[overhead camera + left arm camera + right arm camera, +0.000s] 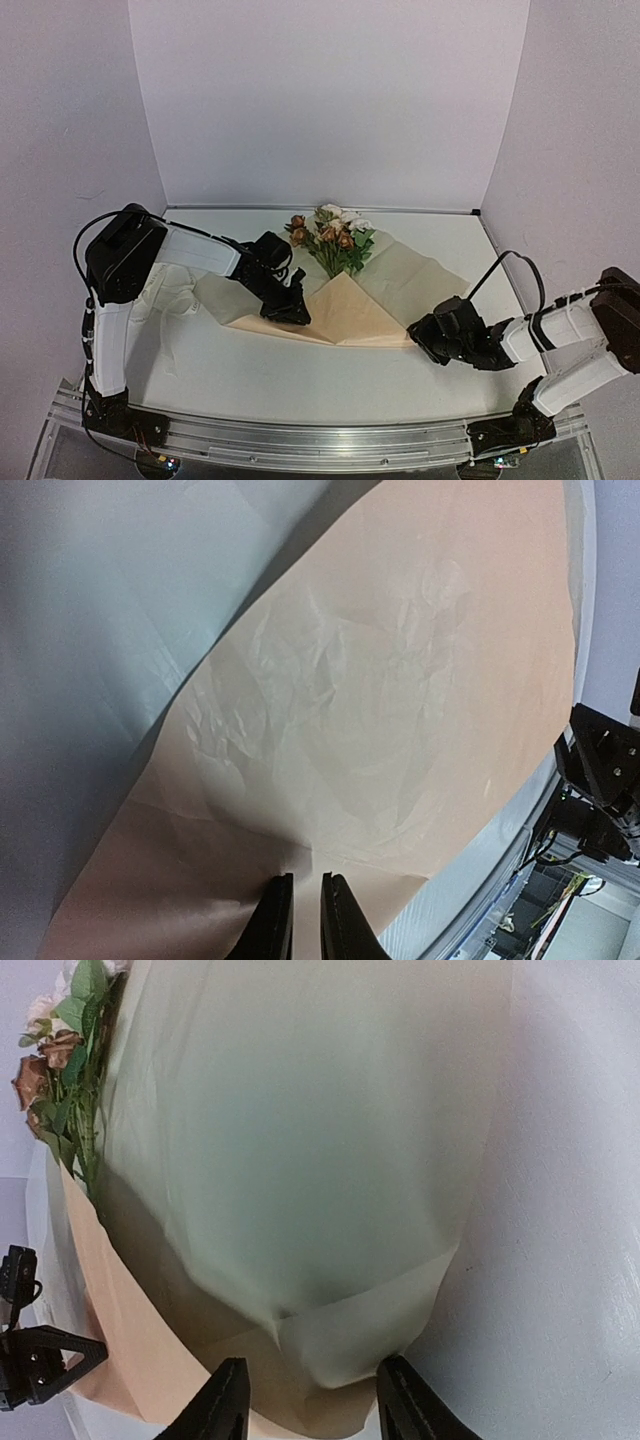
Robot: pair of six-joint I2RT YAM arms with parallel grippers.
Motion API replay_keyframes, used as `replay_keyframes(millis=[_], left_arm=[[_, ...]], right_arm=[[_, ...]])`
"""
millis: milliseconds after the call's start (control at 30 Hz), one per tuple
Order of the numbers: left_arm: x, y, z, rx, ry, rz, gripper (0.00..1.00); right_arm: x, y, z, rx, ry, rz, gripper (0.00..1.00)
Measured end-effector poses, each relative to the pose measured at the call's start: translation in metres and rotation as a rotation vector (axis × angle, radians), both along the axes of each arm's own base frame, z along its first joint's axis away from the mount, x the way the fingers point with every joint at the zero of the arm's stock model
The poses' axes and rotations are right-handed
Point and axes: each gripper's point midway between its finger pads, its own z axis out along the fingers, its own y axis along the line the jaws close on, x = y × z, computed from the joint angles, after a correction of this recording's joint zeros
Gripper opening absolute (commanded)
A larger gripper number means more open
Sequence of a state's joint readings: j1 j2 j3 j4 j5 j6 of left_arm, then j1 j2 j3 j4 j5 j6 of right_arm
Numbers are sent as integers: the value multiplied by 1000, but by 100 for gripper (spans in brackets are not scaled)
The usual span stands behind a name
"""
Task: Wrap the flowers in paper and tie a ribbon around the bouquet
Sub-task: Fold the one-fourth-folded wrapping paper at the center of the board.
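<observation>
Left end effector [307, 880] narrowly pinches the paper [400, 680]; right end effector [312, 1368] stands wide at its corner.

3 plain white walls [320, 100] enclose a white table [250, 375]. An aluminium rail [320, 440] runs along its near edge.

Top external: fixed high above the paper [352, 312], looking down, far. Left wrist: close at the paper's left side, facing right. Right wrist: close at its right corner, facing left. All share the paper.
</observation>
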State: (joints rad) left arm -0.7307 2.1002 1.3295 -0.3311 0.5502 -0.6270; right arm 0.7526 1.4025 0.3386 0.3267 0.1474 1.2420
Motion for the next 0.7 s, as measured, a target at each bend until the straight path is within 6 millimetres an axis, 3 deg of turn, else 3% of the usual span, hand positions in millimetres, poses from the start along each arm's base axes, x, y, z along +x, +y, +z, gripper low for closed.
replay_keyframes(millis=[133, 400, 700], left_arm=[[0, 0, 0, 3, 4, -1, 13], [1, 0, 0, 5, 16, -3, 13], [1, -1, 0, 4, 21, -9, 13]], right_arm=[[-8, -7, 3, 20, -29, -30, 58], [-37, -32, 2, -48, 33, -73, 56], [-21, -15, -1, 66, 10, -158, 44]])
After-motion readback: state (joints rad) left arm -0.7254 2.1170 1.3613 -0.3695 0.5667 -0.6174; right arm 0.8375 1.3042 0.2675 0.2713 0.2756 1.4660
